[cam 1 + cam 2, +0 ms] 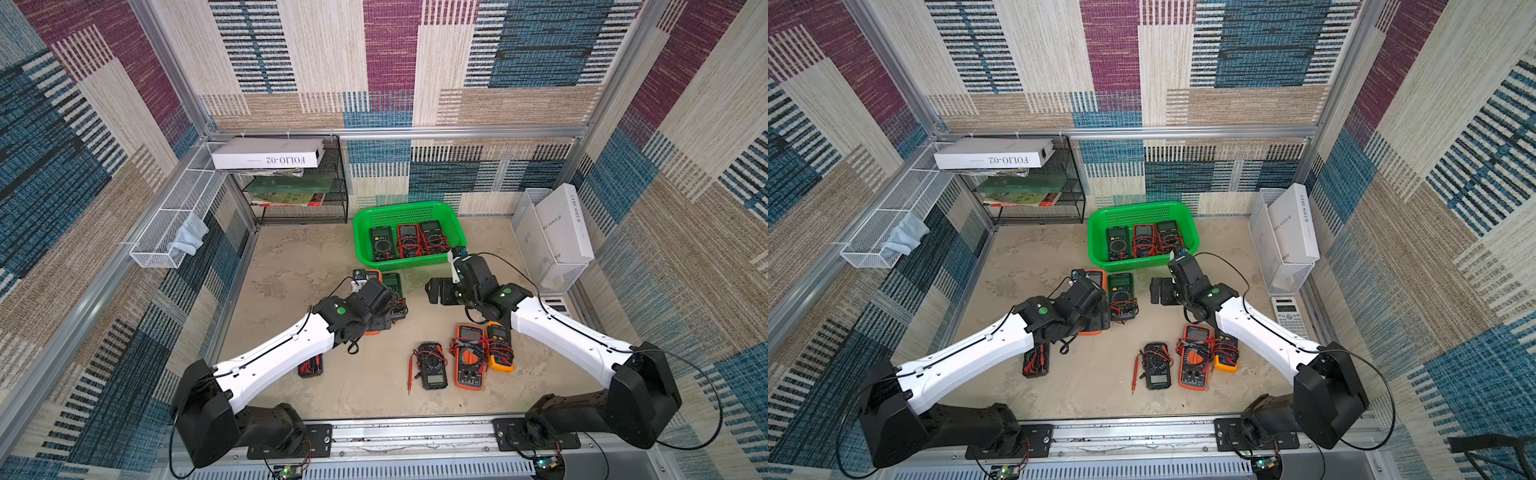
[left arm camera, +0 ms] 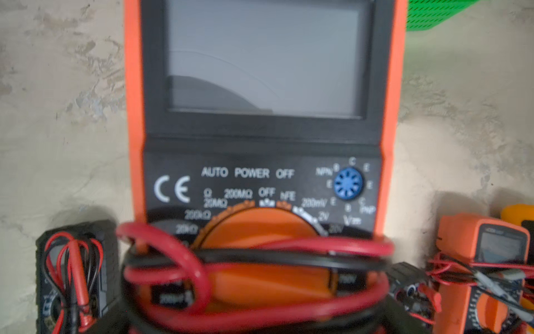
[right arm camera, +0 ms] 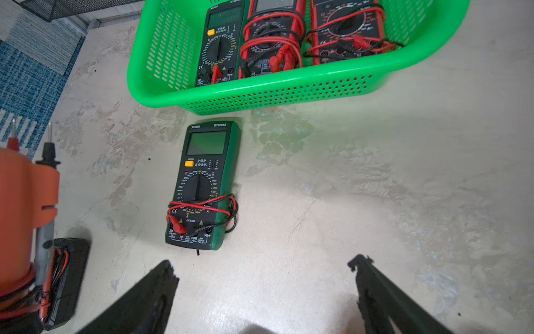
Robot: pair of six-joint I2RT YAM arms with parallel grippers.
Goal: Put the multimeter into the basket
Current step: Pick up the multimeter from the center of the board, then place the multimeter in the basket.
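Nearest, at 8 o'clock on the table, a left black meter [image 1: 311, 368] lies half under the left arm. At 6 o'clock is a mid black meter [image 1: 432, 368] with one red probe [image 1: 410, 374] loose beside it. At 5 o'clock a second orange meter [image 1: 469, 361] and a yellow meter [image 1: 500, 349] lie touching, side by side.

Further in, at 10 o'clock, the left gripper [image 1: 374, 301] appears clamped on the lower end of the orange meter [image 2: 260, 86], the one bound for the basket. Its fingers are hidden, but the right wrist view shows that meter raised off the table. The green meter [image 3: 202, 185] lies flat just beside it, toward the basket. At 1 o'clock the right gripper [image 3: 264, 263] hangs spread wide and empty. The basket [image 3: 289, 86] sits at 12 o'clock, with three basket meters [image 1: 407, 243] in a row across its floor.

Risks, as I judge them:
- Held by one end, the long orange meter could pivot or slip.
- Its wrapped leads could snag on the rim.
- A low carry could knock the green meter.
- With the floor nearly full, it may land on the others or tip the basket.
- The right arm is close enough to the path to be clipped.

Count:
- Nine meters: three in the basket, one held, five on the table.
- One basket, two grippers, one loose probe.
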